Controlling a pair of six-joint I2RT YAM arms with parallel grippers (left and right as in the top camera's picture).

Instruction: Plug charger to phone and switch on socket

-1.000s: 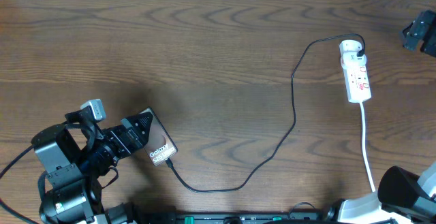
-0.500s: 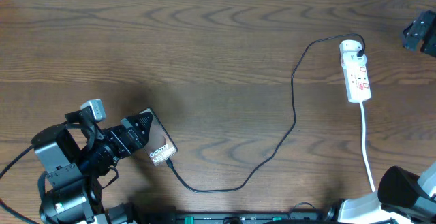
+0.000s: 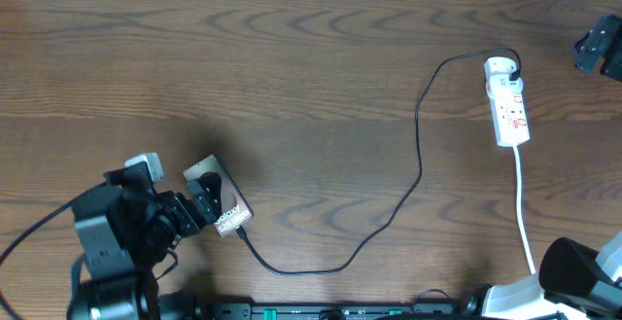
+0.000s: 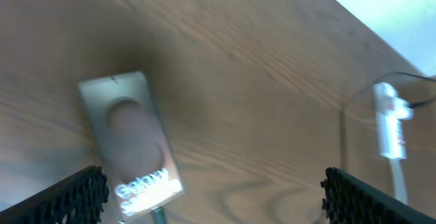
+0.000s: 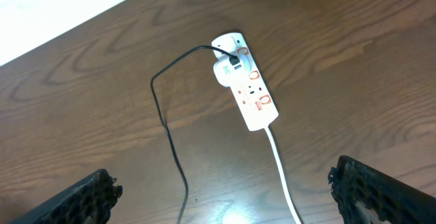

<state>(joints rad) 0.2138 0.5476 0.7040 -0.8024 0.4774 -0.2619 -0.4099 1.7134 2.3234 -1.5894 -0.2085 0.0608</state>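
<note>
Spread wide and empty, the right hand, the nearer one, is poised over the counter short of the socket, laid lengthwise away from it with red switches shown plainly in its wrist view, while the charger is traced overhead to the phone beside the wide-open left hand.

We find the phone blurred, lower left; switch positions on the socket, upper right, too small to read.
</note>
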